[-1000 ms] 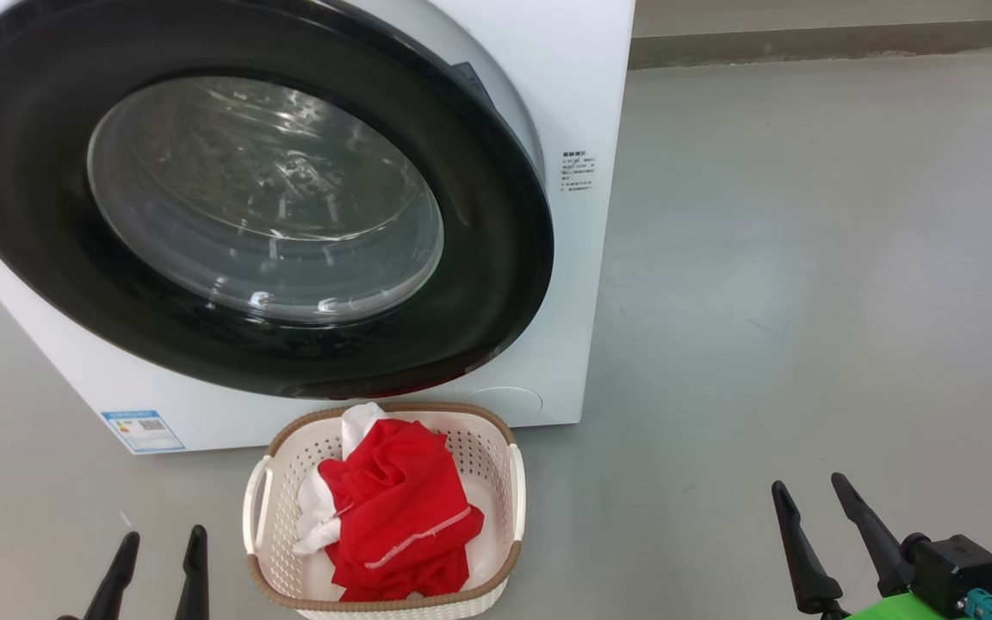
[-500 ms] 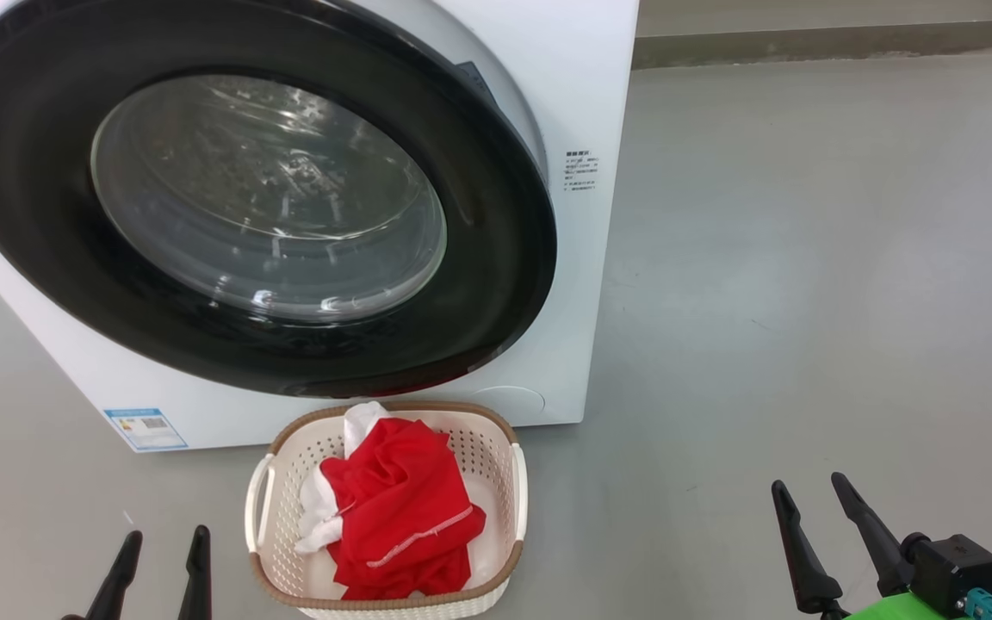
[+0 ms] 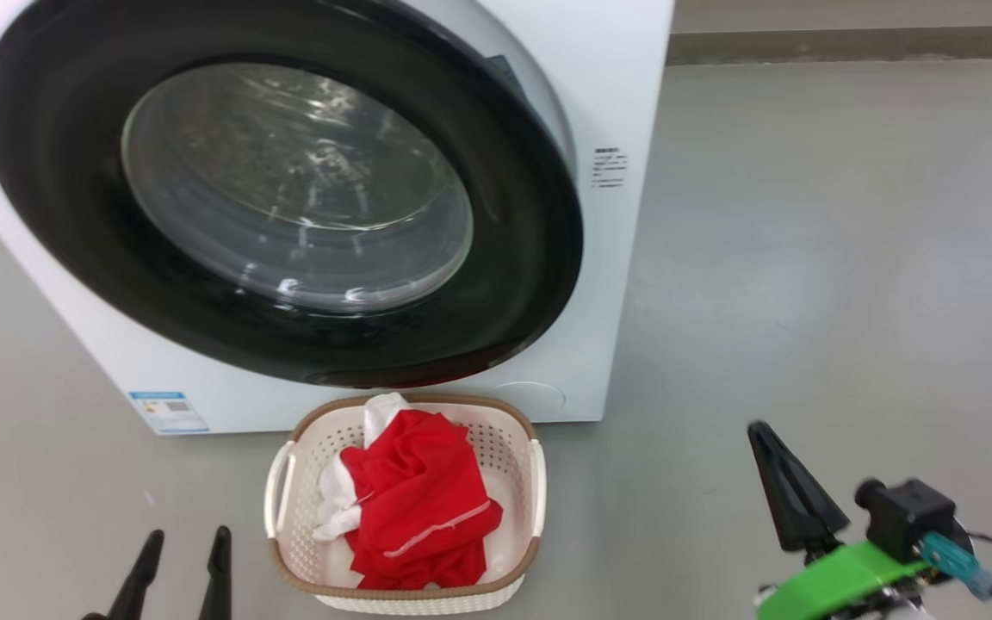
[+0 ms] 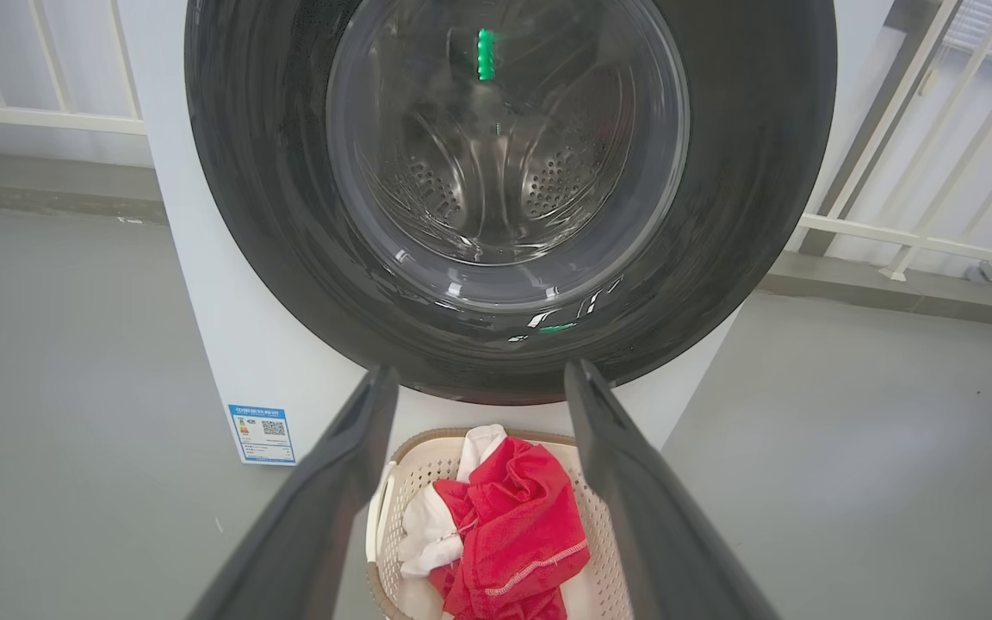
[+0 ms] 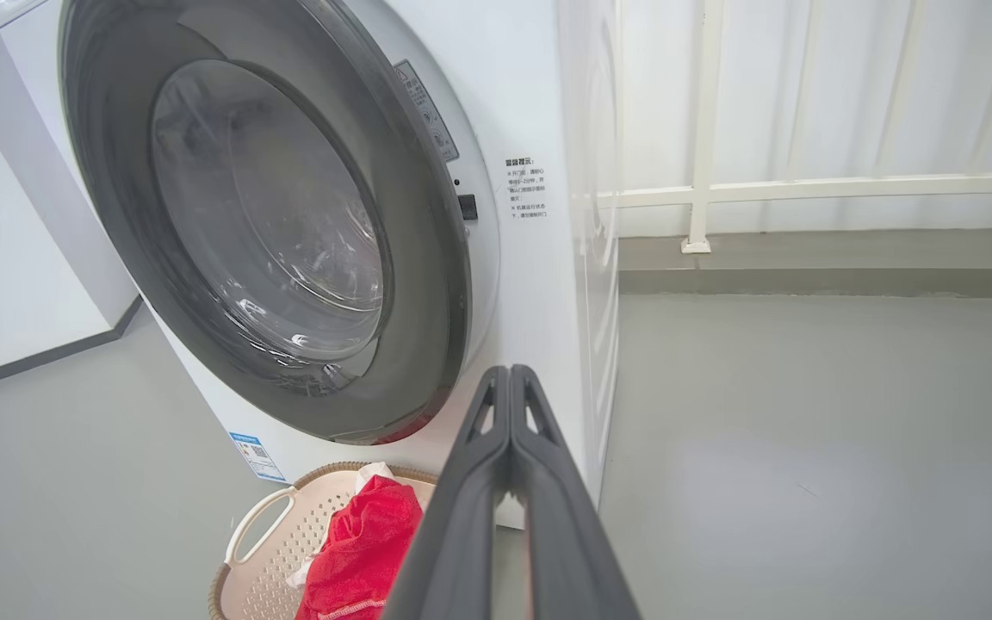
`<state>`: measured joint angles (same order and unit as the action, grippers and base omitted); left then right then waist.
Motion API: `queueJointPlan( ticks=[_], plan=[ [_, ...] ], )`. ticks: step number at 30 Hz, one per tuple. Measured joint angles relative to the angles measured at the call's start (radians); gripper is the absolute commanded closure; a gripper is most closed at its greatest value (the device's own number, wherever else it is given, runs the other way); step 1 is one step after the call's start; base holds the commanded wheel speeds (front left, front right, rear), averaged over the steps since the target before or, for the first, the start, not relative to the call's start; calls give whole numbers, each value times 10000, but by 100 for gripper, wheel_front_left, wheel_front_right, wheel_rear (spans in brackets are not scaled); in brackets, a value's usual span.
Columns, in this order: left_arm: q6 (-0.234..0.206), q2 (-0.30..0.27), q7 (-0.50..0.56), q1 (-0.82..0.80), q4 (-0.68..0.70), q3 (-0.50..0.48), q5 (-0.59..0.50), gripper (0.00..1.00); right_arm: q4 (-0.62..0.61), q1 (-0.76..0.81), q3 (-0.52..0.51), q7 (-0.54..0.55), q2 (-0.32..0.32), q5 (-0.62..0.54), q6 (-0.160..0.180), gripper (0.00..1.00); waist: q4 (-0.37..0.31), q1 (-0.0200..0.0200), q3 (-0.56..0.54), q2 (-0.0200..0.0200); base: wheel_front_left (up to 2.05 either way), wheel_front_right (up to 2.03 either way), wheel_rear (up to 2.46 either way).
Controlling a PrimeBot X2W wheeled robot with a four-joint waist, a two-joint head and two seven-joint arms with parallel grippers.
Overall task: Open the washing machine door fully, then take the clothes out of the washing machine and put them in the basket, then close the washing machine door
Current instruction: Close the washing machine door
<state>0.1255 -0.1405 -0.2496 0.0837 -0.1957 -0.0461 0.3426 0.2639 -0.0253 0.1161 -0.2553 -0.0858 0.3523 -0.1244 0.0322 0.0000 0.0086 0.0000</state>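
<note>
Right gripper (image 3: 761, 430): closed tip to tip, with nothing between the fingers. Hangs over bare floor (image 3: 806, 258), well to the right of the basket and apart from the machine.

Left gripper (image 3: 188, 536): spread wide and empty. Sits low, near the left side of the basket without touching it; points toward the door in the left wrist view.

Clothes (image 3: 418, 499): lie bunched inside the basket. Red fabric with a white stitched seam, white parts at the left and upper edge. Leave a strip of the perforated wall bare on the right.

Basket (image 3: 523, 465): stands upright on the floor, just in front of the machine and below the lower edge of the door. Cream perforated walls, brown rim, a handle on each side.

Washing machine door (image 3: 298, 189): covers the opening. Glossy black rim around a clear bulging bowl, with the perforated drum visible through it. Latched or only resting against the front: cannot tell.

Washing machine (image 3: 625, 86): white body, with a blue label (image 3: 169, 412) at the lower left of the front and a small printed notice (image 3: 609, 166) right of the door.

White railing (image 5: 703, 129): stands behind the machine, at the far edge of the floor.
</note>
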Motion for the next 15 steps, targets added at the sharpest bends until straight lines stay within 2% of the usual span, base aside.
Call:
queueJointPlan(
  ticks=[15],
  plan=[
    [2, 320, 0, -523, 263, 650, 10, 0, 1252, -2680, 940, 0, -94, 102, 0, 100, 1000, 0, 582, 0, 0, 0, 0]
  ],
)
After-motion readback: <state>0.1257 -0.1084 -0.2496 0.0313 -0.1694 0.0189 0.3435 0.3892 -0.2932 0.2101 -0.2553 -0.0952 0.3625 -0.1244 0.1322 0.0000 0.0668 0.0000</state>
